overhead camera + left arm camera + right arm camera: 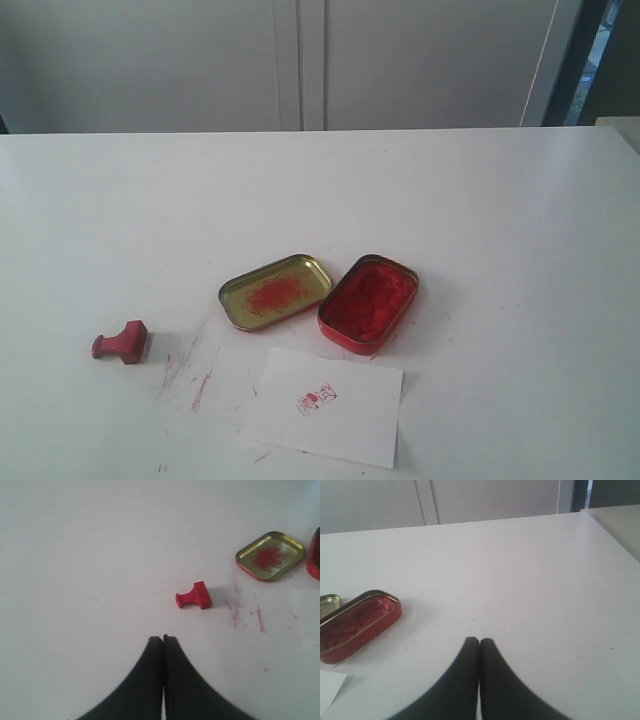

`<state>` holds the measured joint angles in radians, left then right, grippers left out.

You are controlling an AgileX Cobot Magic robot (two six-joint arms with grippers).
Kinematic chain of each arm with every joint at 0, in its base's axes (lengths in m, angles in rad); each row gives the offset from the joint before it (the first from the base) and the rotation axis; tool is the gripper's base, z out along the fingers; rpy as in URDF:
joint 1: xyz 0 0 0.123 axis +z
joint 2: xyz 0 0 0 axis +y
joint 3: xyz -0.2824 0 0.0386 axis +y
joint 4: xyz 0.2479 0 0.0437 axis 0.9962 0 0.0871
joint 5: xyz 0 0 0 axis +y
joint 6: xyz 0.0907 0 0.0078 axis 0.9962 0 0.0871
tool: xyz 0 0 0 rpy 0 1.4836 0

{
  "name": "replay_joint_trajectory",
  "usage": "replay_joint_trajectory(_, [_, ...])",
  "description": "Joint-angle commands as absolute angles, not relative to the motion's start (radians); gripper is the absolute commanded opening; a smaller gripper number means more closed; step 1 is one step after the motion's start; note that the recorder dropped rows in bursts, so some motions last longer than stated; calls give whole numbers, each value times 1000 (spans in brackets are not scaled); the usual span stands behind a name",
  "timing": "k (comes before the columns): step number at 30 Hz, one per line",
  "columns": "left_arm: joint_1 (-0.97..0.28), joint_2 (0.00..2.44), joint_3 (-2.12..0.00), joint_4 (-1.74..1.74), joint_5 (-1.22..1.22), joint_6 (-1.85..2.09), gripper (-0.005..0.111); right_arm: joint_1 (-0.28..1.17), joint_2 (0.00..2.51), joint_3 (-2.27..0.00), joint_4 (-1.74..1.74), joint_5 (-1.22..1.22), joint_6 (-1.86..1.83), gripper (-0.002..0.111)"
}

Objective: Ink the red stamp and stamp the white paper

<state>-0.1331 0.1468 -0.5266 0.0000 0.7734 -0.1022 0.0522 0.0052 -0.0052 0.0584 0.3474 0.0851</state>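
- red stamp (pixel 122 343) lies tipped on its side, well left of the red ink tin (pixel 368 303), ungripped
- white paper (pixel 325 405) just beside the tin, near side, carries a red print (pixel 317 398)
- gold lid (pixel 275 291) just left of the tin
- left gripper (pixel 163 639) closed, empty
- right gripper (pixel 479 641) closed, empty

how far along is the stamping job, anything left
Done, it seems: the white paper bears a red imprint. The red stamp lies on its side on the table, apart from the paper. In hand: nothing; the left gripper and the right gripper are shut and empty. Left: nothing visible for the task.
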Motion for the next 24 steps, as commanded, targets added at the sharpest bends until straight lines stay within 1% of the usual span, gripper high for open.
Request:
replay_joint_trajectory(1, [-82,119,-442,23,699,-104,0,49,0,0,52,341,86,0])
replay_joint_trajectory(4, [-55,80,-376,21,572,-104,0,49,0,0,52,341,86,0])
replay_joint_trajectory(10, [-19,0,-234,21,497,-104,0,49,0,0,52,341,86,0])
replay_joint_trajectory(19, [-9,0,0,-25,247,-108,0,49,0,0,52,341,86,0])
replay_joint_trajectory(24, [-9,0,0,-24,231,-106,0,49,0,0,52,341,86,0])
